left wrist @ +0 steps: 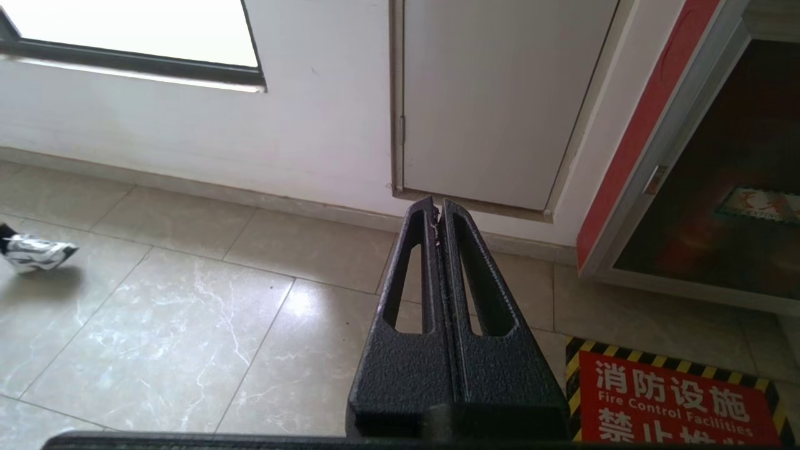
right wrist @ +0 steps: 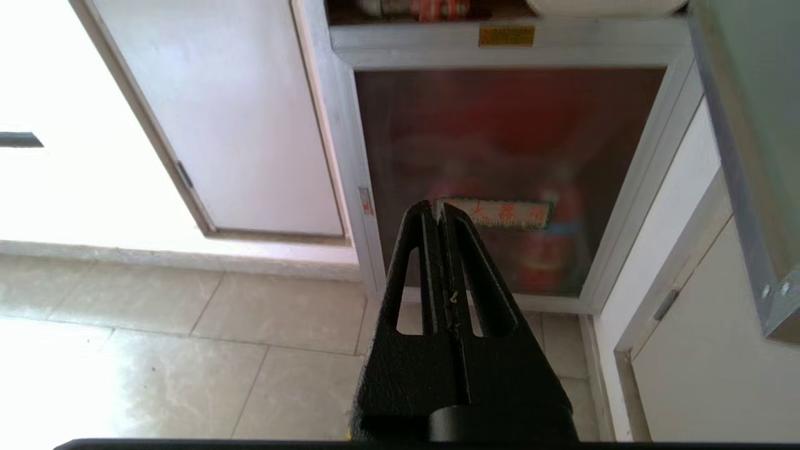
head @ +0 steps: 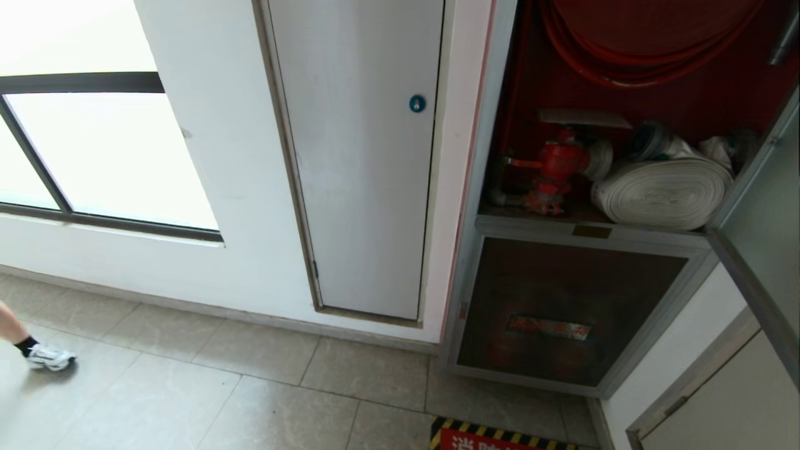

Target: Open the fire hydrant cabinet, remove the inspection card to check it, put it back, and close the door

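- Head view: the fire hydrant cabinet point(head: 625, 156) stands with its upper compartment exposed; the door point(head: 765, 206) is swung out on the right edge of the picture. Neither arm shows here.
- Head view: the inspection card point(head: 582, 117) lies flat above the red valve point(head: 556, 164), just beside the white rolled hose point(head: 664, 190), with the red coiled hose point(head: 650, 44) hanging over it. The white panel with the blue lock point(head: 417, 103) is to the left and no part of the job. A person's shoe point(head: 50, 356) is on the floor tiles, well apart.
- Left wrist view: the left gripper point(left wrist: 437, 209) is pressed together and empty, well above the floor and facing the white panel; judged parked.
- Right wrist view: the right gripper point(right wrist: 439, 209) is likewise pressed together, holding nothing, and faces the lower glass panel with the red label point(right wrist: 500, 212), below the shelf.
- Judgement: the step in hand is fetching the card. The right arm should rise to shelf level and spread its fingers before reaching the card.
- Approach edge-on and pinch the card's near edge; clear the valve handle and hose coupling.
- Risk: the open door stands close on the right; keep the arm off it.
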